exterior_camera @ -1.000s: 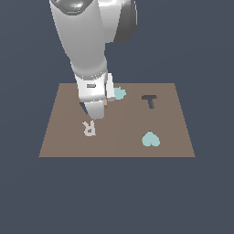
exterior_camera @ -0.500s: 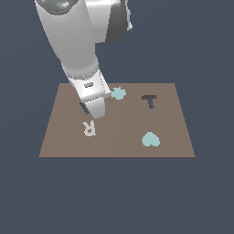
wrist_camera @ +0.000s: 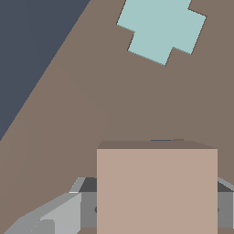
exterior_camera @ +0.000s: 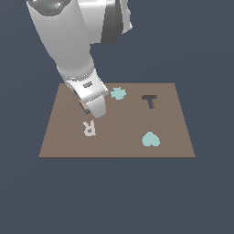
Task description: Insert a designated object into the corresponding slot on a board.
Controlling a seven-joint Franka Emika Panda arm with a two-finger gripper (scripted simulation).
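Exterior view: the jaws (exterior_camera: pixel 87 109) hang low over the board (exterior_camera: pixel 117 146), pinching the tan tile (exterior_camera: pixel 85 107), mostly hidden between them. A whitish letter R (exterior_camera: pixel 89 128) lies just below the jaws; a teal cross (exterior_camera: pixel 118 93), a dark T-shaped recess (exterior_camera: pixel 150 101) and a teal heart (exterior_camera: pixel 150 139) lie off to the exterior view's right.

Wrist view: the tan tile (wrist_camera: pixel 156 189) sits clamped between grey fingers (wrist_camera: pixel 55 215), above the board (wrist_camera: pixel 87 105). The teal cross (wrist_camera: pixel 161 28) lies ahead of the jaws, apart from the tile.
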